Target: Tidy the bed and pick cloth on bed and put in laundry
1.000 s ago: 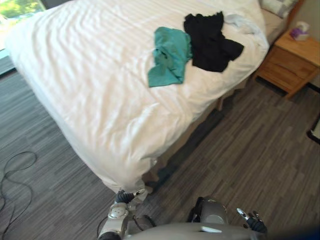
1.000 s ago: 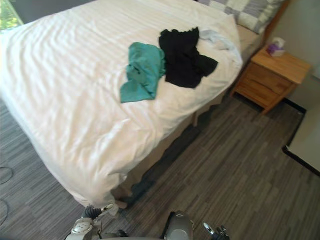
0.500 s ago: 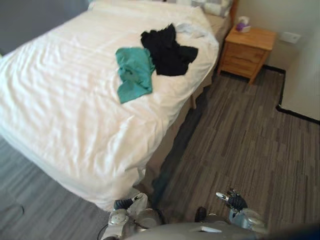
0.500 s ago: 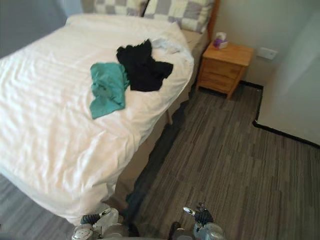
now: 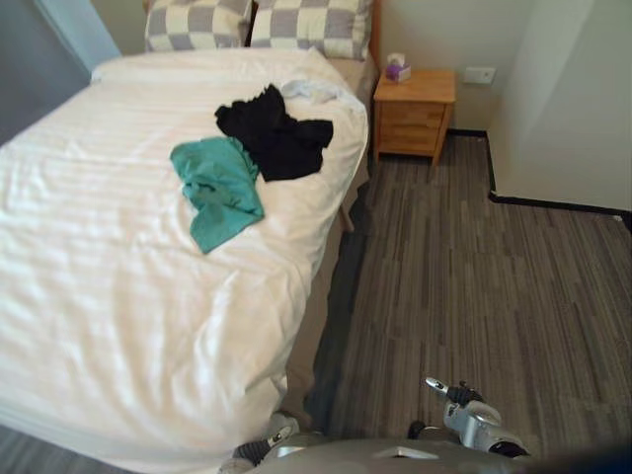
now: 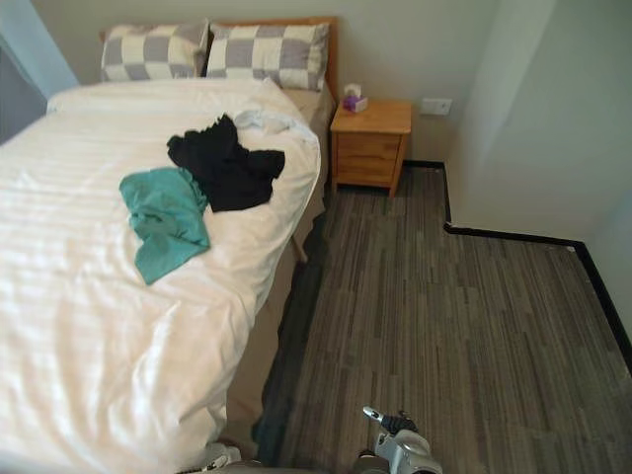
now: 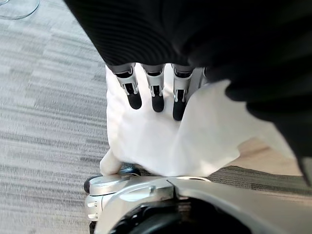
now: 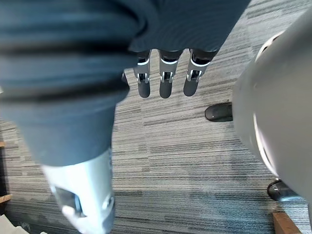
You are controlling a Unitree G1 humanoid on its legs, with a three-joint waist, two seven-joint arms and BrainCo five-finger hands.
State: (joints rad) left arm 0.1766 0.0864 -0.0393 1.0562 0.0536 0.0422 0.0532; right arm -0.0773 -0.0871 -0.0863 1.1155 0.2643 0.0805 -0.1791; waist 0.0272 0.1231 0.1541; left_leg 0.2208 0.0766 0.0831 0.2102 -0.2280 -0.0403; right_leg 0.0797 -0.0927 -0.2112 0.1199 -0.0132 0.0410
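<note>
A teal cloth (image 5: pixel 217 193) lies crumpled in the middle of the white bed (image 5: pixel 109 296). Touching its far side is a black cloth (image 5: pixel 275 138), and past that a small white cloth (image 5: pixel 316 94) sits near the bed's right edge. My left hand (image 7: pixel 152 92) hangs low by the bed's near corner, fingers straight and holding nothing, with the duvet's drooping edge (image 7: pixel 161 141) just behind them. My right hand (image 8: pixel 165 80) hangs over the floor beside the bed, fingers straight and holding nothing. Both hands are far from the cloths.
Two checkered pillows (image 5: pixel 296 22) lean against the headboard. A wooden nightstand (image 5: pixel 413 107) with a tissue box (image 5: pixel 397 67) stands right of the bed's head. Grey striped flooring (image 5: pixel 474 286) runs along the bed's right side to a wall corner (image 5: pixel 553 128).
The whole picture has swung round, so the pillows, headboard and wall corner come into view. The cloths lie as before. Both hands stay low.
</note>
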